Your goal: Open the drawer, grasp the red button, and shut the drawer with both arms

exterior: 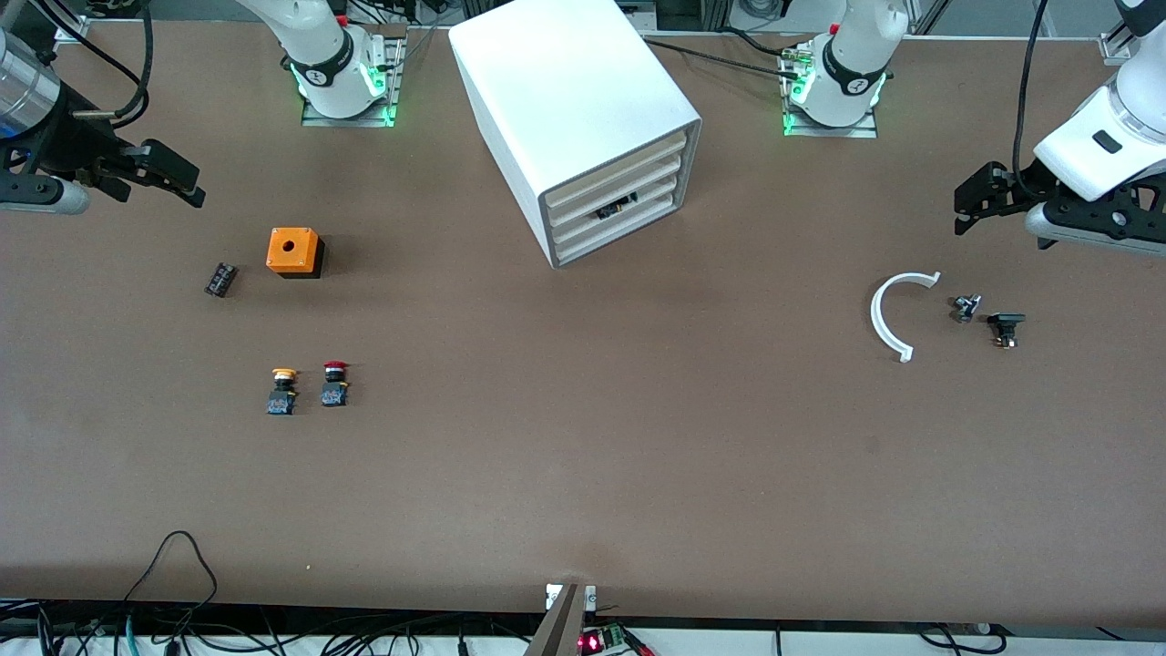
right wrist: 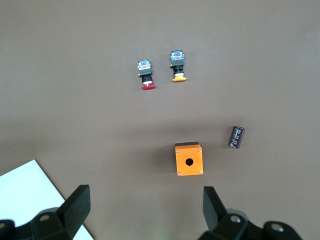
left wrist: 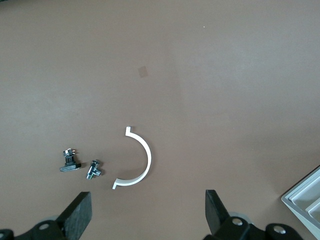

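Note:
The white cabinet (exterior: pixel 574 100) stands between the two arm bases, its four stacked white drawers (exterior: pixel 619 205) all pushed in. The red-capped button (exterior: pixel 334 383) (right wrist: pixel 146 75) stands on the table toward the right arm's end, beside an orange-capped one (exterior: pixel 283 390). My right gripper (exterior: pixel 168 173) (right wrist: pixel 145 205) hangs open and empty over the table at that end, above the orange box. My left gripper (exterior: pixel 979 196) (left wrist: pixel 148 210) hangs open and empty over the left arm's end, near a white arc.
An orange box with a hole (exterior: pixel 294 251) and a small black cylinder (exterior: pixel 220 279) lie farther from the front camera than the buttons. A white curved strip (exterior: pixel 893 314) and two small metal parts (exterior: pixel 965 308) (exterior: pixel 1005 326) lie under the left gripper. A cabinet corner (left wrist: pixel 305 200) shows in the left wrist view.

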You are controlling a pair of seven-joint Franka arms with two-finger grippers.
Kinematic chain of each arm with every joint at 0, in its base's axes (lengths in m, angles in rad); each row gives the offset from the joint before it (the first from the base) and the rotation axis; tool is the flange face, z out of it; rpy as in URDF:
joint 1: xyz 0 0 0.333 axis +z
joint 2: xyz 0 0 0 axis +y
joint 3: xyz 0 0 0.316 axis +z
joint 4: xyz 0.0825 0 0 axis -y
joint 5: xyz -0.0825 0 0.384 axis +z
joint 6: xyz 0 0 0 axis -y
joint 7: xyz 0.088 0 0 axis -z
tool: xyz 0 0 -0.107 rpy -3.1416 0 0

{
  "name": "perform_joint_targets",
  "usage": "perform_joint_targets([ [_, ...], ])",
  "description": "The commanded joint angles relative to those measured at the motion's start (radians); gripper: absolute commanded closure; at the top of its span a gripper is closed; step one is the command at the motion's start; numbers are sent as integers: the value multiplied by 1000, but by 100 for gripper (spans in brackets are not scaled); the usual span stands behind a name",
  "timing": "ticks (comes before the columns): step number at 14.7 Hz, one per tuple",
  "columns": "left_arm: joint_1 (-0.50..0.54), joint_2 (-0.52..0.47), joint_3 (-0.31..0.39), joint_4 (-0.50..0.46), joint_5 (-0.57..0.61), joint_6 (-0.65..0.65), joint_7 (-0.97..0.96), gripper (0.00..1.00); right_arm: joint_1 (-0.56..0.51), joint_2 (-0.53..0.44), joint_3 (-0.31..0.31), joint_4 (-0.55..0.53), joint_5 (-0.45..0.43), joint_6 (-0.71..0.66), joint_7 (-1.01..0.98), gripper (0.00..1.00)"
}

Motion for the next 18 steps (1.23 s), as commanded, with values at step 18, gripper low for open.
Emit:
perform_joint_targets([
  [18, -10, 18, 6, 25, -13, -3, 12, 0, -161, 48, 176, 113, -4, -38, -97, 0],
])
